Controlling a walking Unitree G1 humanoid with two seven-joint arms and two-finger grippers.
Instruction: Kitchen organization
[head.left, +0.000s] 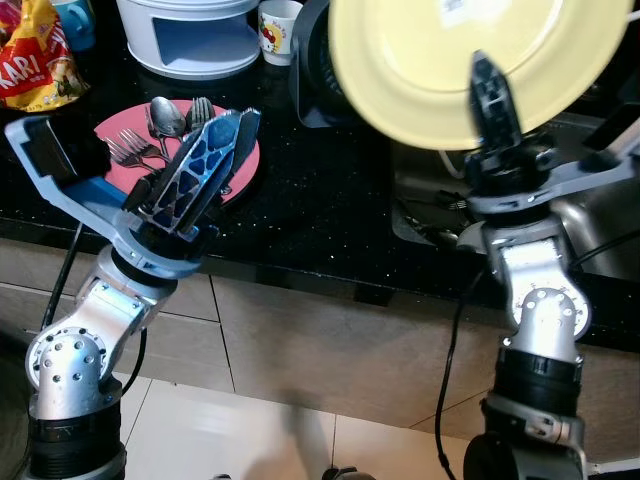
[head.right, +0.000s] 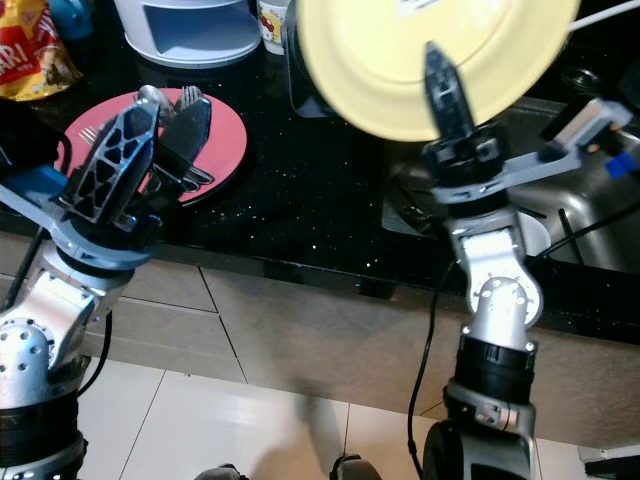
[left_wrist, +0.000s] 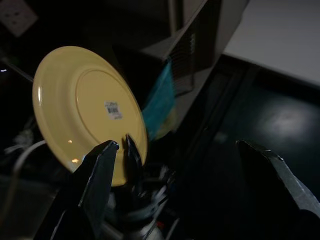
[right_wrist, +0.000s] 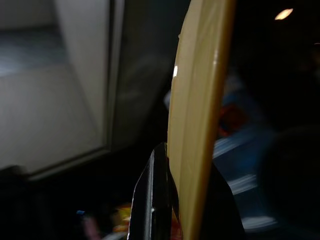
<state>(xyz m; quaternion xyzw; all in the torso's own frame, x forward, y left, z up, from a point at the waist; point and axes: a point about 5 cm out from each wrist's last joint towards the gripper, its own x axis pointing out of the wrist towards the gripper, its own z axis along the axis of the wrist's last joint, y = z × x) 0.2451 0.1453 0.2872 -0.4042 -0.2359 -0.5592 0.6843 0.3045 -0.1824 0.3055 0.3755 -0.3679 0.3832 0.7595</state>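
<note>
My right gripper (head.left: 486, 78) is shut on the lower rim of a pale yellow plate (head.left: 420, 60), held upright on edge above the counter, near the sink's left end. One black finger lies across the plate's face; the other is behind it. In the left wrist view the plate's underside (left_wrist: 85, 105) bears a barcode sticker. My left gripper (head.right: 165, 115) stands open over a red plate (head.right: 225, 140) that carries forks (head.left: 125, 150) and spoons (head.left: 165, 115). Nothing is between its fingers (left_wrist: 95, 170).
The black counter (head.left: 320, 200) runs across the view, with tiled floor below its front edge. At the back stand a white and blue container (head.left: 190, 35), a small printed cup (head.left: 280, 30) and a snack bag (head.left: 35, 55). A steel sink (head.left: 600, 220) lies at the right.
</note>
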